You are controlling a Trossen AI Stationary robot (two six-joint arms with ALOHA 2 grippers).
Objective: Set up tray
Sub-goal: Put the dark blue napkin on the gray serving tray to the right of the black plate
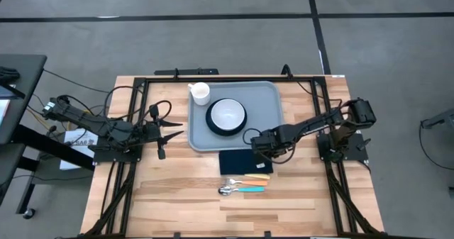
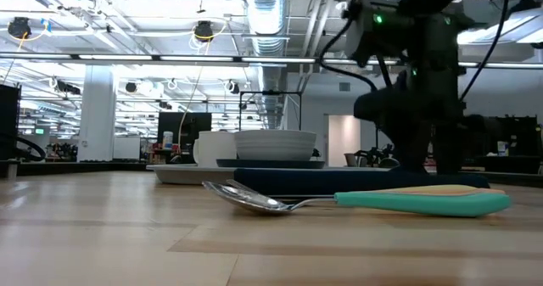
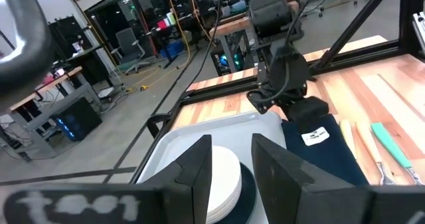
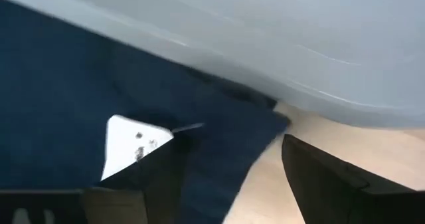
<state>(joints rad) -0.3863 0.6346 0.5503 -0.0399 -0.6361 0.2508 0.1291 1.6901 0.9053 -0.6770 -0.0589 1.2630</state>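
Observation:
The grey-blue tray lies at the table's middle, toward the far side. On it stand a white cup and a white bowl that sits on a dark round plate. A dark navy napkin lies flat on the wood against the tray's near edge. My right gripper is open and low at the napkin's far right corner, next to its white label. My left gripper is open and hovers just left of the tray, pointing at it. My right gripper points almost straight down, its arm reaching in from the table's right. One finger stands over the napkin beside the white label, the other over bare wood past the corner. I cannot tell whether either finger touches the cloth.
Cutlery lies on the wood near the napkin's near edge: a spoon with a teal handle, an orange-handled fork and a yellow-handled knife. Black frame rails run along the far, left and right sides. Bare wood spreads toward the near edge.

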